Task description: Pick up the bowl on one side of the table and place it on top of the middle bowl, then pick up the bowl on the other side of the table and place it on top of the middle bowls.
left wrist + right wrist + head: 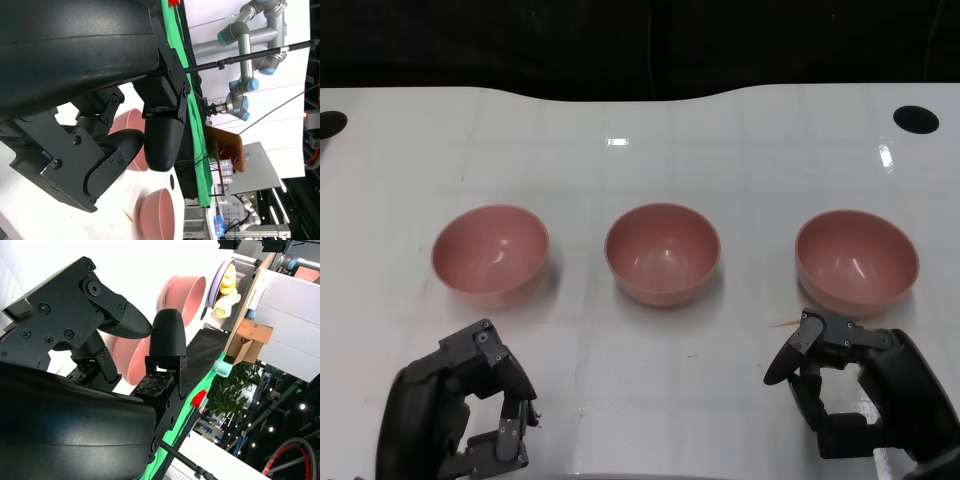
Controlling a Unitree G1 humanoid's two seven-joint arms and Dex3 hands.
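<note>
Fingers (798, 352) of the right hand (860, 385), closed and holding nothing, are hovering near the right bowl (857, 261), needing a rim pinch before lifting it onto the middle bowl (663, 252).

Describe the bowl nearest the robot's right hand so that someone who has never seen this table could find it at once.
On the white table three pink bowls stand in a row, all upright and empty. Take the right bowl, the one just beyond the right hand. Unlike the middle bowl and left bowl, it sits nearest the black hole at the table's far right corner.
</note>
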